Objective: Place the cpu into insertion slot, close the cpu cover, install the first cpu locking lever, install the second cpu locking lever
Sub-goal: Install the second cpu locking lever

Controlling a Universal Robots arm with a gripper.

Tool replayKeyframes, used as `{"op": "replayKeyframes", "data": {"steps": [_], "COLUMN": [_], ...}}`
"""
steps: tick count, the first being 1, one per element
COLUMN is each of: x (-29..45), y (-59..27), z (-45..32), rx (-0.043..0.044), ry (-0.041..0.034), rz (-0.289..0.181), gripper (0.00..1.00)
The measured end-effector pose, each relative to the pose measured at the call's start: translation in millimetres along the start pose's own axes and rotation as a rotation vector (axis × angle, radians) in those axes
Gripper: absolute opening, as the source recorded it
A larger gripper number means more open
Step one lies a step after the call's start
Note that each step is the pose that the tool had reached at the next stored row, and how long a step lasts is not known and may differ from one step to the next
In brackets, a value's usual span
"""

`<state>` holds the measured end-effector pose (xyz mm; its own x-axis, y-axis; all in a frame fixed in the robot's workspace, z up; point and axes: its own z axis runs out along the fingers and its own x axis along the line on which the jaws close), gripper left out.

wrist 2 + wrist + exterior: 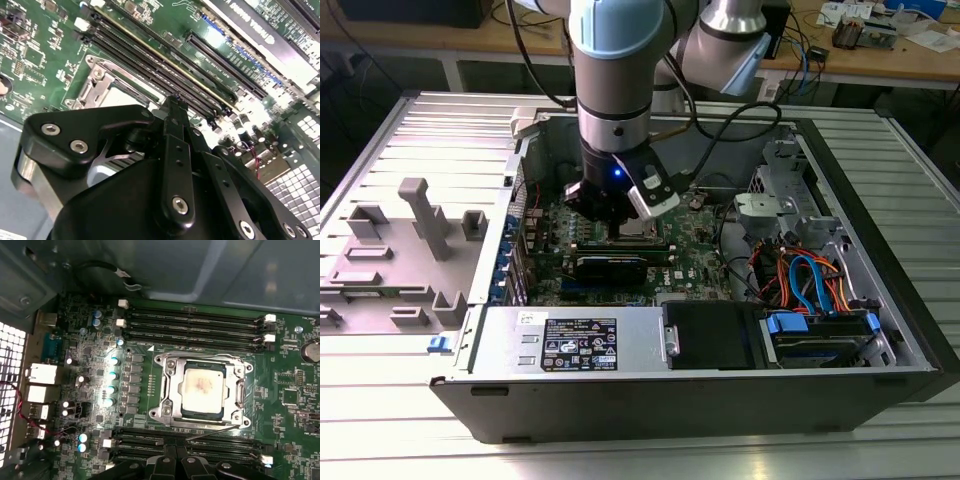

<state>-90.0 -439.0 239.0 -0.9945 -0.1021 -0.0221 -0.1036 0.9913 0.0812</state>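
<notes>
The cpu (202, 389), a dull grey square, lies in the insertion slot (161, 414) on the green motherboard. The silver cpu cover (170, 390) lies flat around it, framing the chip. A thin locking lever (212, 431) slants along the socket's side nearest my gripper (177, 462), whose black fingers stand close together just off that side. In the second wrist view the fingertips (175, 102) hover beside the socket's silver frame (97, 85). The exterior view has the gripper (615, 222) low inside the open computer case, over the board.
Long black memory slots (195, 322) run on both sides of the socket. A black card (610, 265), a power supply (575, 345), blue and orange cables (810, 280) and case walls (860, 210) surround the board. A grey fixture tray (400, 250) lies at the exterior view's left.
</notes>
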Motion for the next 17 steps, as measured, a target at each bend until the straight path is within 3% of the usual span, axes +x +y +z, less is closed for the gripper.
{"op": "replayKeyframes", "data": {"steps": [4,8,12,15,17], "x": [2.2,2.3,2.9,3.6,4.1], "y": [-5.4,-6.2,-7.1,-6.8,-6.2], "z": [-0.4,-0.5,-1.9,-5.0,-12.3], "rx": [-0.0096,-0.0291,-0.0298,-0.0219,-0.0173], "ry": [-0.0003,-0.0023,-0.0025,-0.0018,-0.0016], "rz": [-0.008,-0.009,-0.010,-0.011,-0.011], "gripper": [0.11,0.11,0.11,0.11,0.11]}}
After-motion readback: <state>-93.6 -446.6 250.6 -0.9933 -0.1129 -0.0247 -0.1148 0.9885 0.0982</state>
